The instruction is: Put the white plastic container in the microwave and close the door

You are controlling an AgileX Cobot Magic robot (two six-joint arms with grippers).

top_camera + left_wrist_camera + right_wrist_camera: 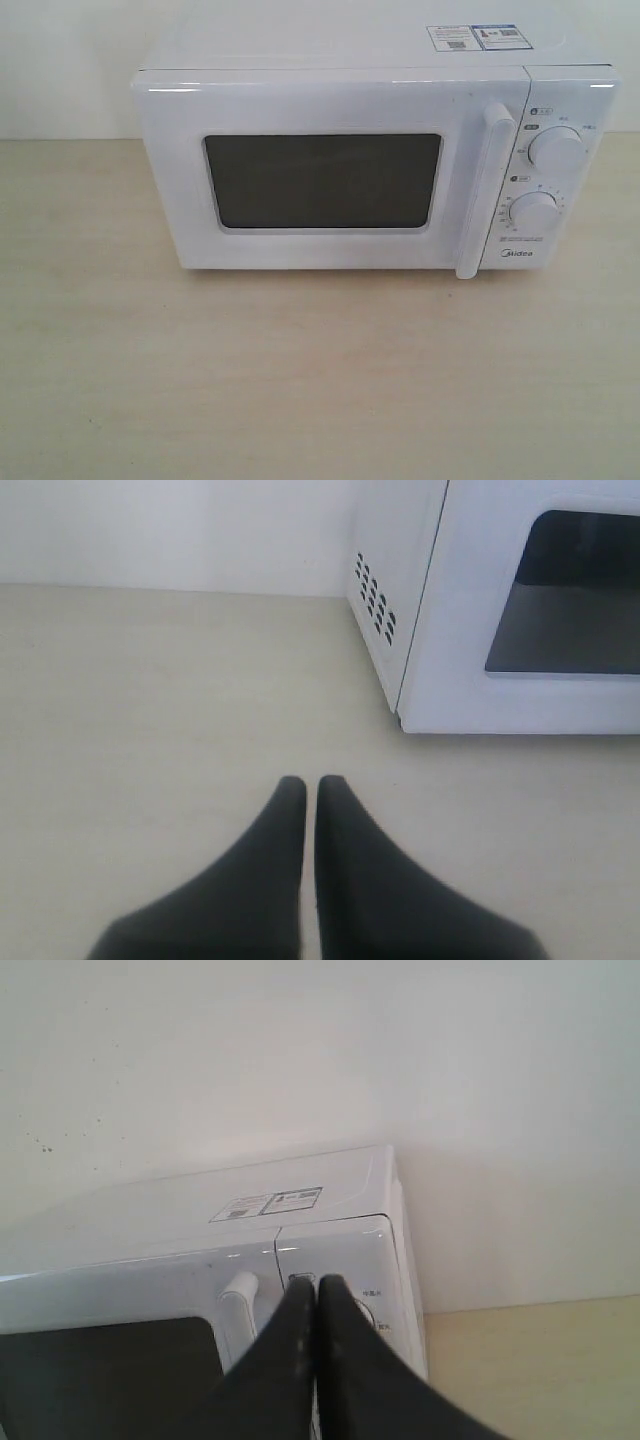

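The white Midea microwave [370,160] stands at the back of the table, its door [320,180] closed, with a dark window and a vertical bar handle [485,190]. The white plastic container is out of view. In the left wrist view my left gripper [311,780] is shut on nothing, above bare table off the microwave's [500,610] vented left corner. In the right wrist view my right gripper [317,1282] is shut and empty, raised in front of the microwave's [250,1260] upper right, close to the handle [240,1295] and dial panel. Neither gripper shows in the exterior view.
A light wooden table [300,380] stretches in front of the microwave. A white wall [60,60] rises behind it. Two round dials [555,150] and stickers [475,38] mark the microwave's right panel and top.
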